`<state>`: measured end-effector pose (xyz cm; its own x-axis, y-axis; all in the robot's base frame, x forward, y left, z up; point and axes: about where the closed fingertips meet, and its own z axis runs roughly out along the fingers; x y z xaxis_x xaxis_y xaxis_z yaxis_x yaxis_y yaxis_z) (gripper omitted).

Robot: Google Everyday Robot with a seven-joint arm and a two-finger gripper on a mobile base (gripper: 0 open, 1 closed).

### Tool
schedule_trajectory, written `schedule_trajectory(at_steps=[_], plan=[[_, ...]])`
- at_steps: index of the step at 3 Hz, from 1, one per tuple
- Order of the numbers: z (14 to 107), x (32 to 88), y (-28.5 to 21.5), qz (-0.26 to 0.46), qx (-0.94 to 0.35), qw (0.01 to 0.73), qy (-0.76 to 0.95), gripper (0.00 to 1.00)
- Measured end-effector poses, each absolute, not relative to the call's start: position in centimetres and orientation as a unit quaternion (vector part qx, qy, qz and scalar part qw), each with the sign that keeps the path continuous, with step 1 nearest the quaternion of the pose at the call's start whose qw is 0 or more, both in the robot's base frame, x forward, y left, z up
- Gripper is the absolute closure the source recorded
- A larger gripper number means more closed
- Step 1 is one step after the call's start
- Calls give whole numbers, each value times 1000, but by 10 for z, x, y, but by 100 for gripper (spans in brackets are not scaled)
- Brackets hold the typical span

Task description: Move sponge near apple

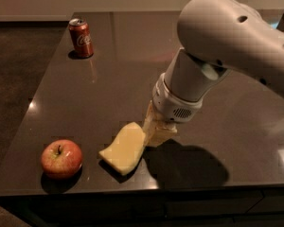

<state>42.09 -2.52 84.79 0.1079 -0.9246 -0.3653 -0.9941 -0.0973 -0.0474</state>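
The pale-yellow sponge (123,148) hangs tilted just above the dark table, its low left end near the front edge. My gripper (154,126) is opening at the sponge's right end, with the white arm rising up and to the right behind it. The red apple (61,158) with yellowish patches and a dark stem sits on the table near the front left corner. It is a short gap to the left of the sponge and does not touch it.
A red cola can (81,38) stands upright at the back left of the dark table (109,79). The table's front edge runs just below the apple and sponge. Dark floor lies to the left.
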Motion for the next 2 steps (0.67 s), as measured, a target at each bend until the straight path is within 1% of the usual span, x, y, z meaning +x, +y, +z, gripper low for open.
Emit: schedule_trajectory(at_steps=[2], plan=[[848, 413, -19, 124, -737, 142, 649, 13]])
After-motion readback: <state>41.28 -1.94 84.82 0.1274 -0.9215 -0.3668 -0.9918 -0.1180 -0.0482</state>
